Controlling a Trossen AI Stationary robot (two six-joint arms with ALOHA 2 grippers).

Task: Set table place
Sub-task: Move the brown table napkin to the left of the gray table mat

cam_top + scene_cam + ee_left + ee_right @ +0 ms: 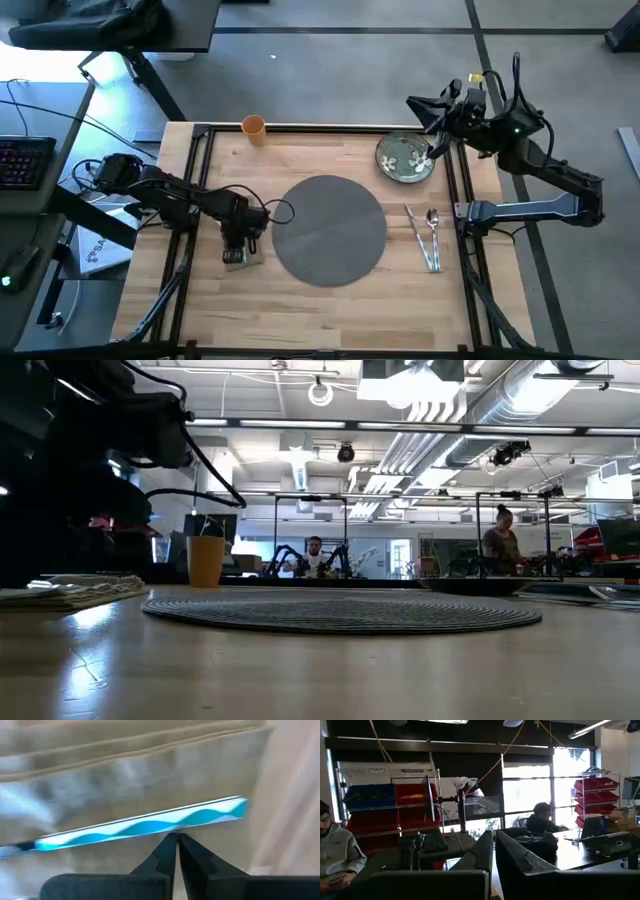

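Left gripper pinched down on the napkin

Left gripper [236, 250] presses its fingers together on the beige napkin [240, 258], just left of the placemat [328, 230]. Right gripper [432, 150], fingers closed, hovers at the green plate [404, 158] beyond the placemat's far right

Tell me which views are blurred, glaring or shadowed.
Left wrist view: napkin blurred, too close behind the shut left pincer. Low view: near table soft, with a glare streak; left arm a dark silhouette. Right wrist view: bright windows, dim foreground. High view: evenly lit, placemat sharp.

Placemat [329, 230] mid-table — plate [405, 158] behind-right, cutlery [427, 238] right, napkin [240, 256] left
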